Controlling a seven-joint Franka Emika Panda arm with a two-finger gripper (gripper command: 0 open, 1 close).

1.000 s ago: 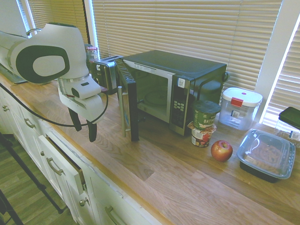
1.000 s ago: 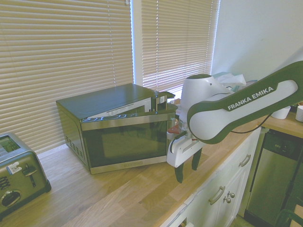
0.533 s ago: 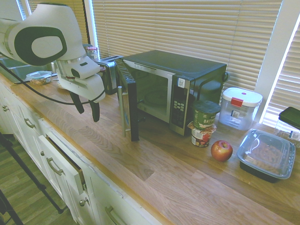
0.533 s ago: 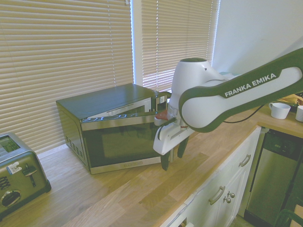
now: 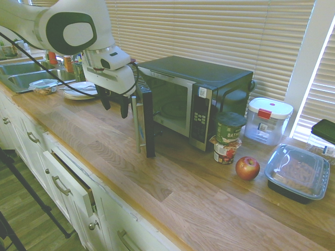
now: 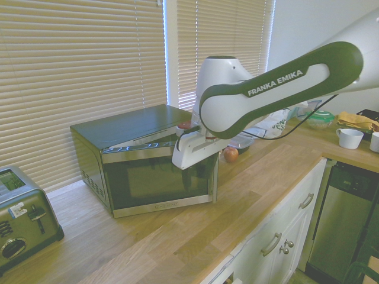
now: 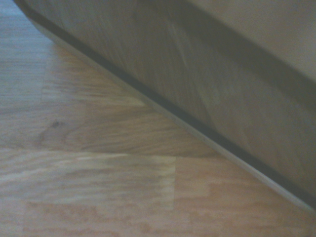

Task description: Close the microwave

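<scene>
Now your fingers (image 5: pixel 124 108) hang parted and empty by the outer face of the open door (image 5: pixel 147 120); your microwave (image 5: pixel 194 73) sits on the worktop (image 5: pixel 172 209), beside the toaster (image 6: pixel 26 219).

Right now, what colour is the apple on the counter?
The apple is mostly red with some yellowish patches; the first exterior view shows it best.
</scene>
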